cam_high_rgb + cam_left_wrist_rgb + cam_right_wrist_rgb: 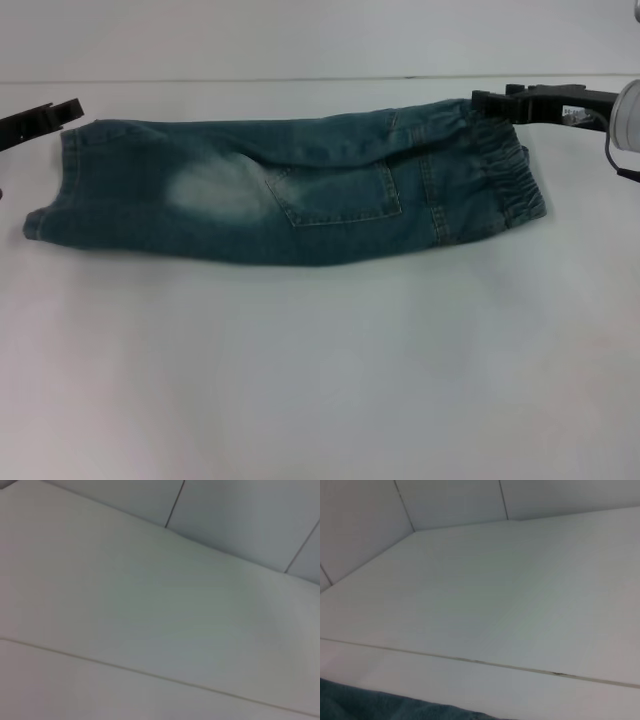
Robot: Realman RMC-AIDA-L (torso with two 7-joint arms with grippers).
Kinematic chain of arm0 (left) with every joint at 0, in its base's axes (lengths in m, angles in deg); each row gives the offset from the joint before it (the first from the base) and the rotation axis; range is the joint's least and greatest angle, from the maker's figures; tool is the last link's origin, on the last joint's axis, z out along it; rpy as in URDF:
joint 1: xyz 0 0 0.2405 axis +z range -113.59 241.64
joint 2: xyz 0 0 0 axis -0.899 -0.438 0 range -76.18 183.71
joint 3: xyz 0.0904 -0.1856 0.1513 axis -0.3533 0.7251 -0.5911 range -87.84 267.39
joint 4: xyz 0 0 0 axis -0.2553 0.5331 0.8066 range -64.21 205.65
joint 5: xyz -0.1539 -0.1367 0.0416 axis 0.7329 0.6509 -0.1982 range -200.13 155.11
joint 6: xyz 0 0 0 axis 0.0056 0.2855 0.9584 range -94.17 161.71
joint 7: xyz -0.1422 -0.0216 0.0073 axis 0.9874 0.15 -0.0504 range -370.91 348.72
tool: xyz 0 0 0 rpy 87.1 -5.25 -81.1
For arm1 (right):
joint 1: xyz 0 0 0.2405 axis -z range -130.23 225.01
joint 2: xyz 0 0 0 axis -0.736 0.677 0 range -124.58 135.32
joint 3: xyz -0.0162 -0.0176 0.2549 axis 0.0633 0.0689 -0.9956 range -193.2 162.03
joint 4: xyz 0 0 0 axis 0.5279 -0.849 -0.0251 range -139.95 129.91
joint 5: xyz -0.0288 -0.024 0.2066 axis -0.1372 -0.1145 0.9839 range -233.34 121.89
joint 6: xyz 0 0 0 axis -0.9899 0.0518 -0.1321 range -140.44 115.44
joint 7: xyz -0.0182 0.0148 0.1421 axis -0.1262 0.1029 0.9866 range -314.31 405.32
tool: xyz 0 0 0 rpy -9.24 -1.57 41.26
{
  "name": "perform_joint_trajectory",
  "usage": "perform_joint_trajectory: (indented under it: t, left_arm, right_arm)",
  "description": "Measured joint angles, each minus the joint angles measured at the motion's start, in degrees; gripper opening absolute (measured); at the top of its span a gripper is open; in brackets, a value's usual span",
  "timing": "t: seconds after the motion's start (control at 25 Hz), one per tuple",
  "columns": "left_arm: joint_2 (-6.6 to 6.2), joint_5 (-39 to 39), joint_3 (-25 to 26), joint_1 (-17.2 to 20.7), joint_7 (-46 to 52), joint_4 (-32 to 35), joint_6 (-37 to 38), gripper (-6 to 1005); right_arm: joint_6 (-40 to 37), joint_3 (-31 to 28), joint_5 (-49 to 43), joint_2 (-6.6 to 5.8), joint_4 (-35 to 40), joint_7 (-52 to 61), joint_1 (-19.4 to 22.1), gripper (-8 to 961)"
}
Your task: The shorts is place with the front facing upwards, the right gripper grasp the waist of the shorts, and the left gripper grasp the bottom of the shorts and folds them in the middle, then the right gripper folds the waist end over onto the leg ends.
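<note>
Blue denim shorts (290,190) folded lengthwise on white table (320,380). Right gripper (492,101) at elastic waist's far corner, left gripper (62,112) at leg hem's far corner; grip state unclear for right, left not holding the shorts. Risk: pinching single layer, fold slipping open.

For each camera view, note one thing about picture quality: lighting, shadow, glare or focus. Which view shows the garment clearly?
Head view: even, soft light, a faint shadow under the shorts, which read clearly on the table. Left wrist view: only pale, softly blurred surfaces and seams. Right wrist view: blurred denim at one edge, no glare.
</note>
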Motion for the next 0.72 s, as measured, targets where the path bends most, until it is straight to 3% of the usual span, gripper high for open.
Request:
perform_joint_trajectory:
  t: [0.08, 0.2, 0.44, 0.52, 0.64, 0.72]
  left_arm:
    - [-0.06, 0.23, 0.25, 1.07, -0.79, 0.21, 0.11, 416]
    - [-0.12, 1.88, 0.34, 2.85, -1.29, 1.05, 2.48, 518]
    - [-0.08, 11.0, 0.72, 8.11, -7.54, 3.44, 15.35, 799]
    - [-0.04, 12.95, 1.12, 9.39, -9.79, 3.76, 19.81, 833]
    - [0.01, 14.4, 1.84, 11.15, -13.68, 3.86, 28.81, 884]
    - [0.02, 14.15, 1.76, 11.94, -15.63, 3.97, 33.99, 900]
  right_arm:
    - [-0.01, -0.21, 0.09, -0.07, 0.12, 0.6, 0.24, 558]
    - [-0.29, -0.41, 0.18, -0.35, 0.57, 1.91, 0.71, 626]
    - [-3.96, -1.52, 0.31, -1.29, 2.39, 4.09, 1.8, 763]
    - [-6.22, -1.6, 0.33, -1.69, 3.58, 5.26, 2.28, 809]
    - [-11.82, -1.34, 0.27, -2.7, 6.53, 7.81, 3.35, 970]
    - [-16.11, -1.08, 0.0, -3.71, 8.34, 9.28, 3.86, 968]
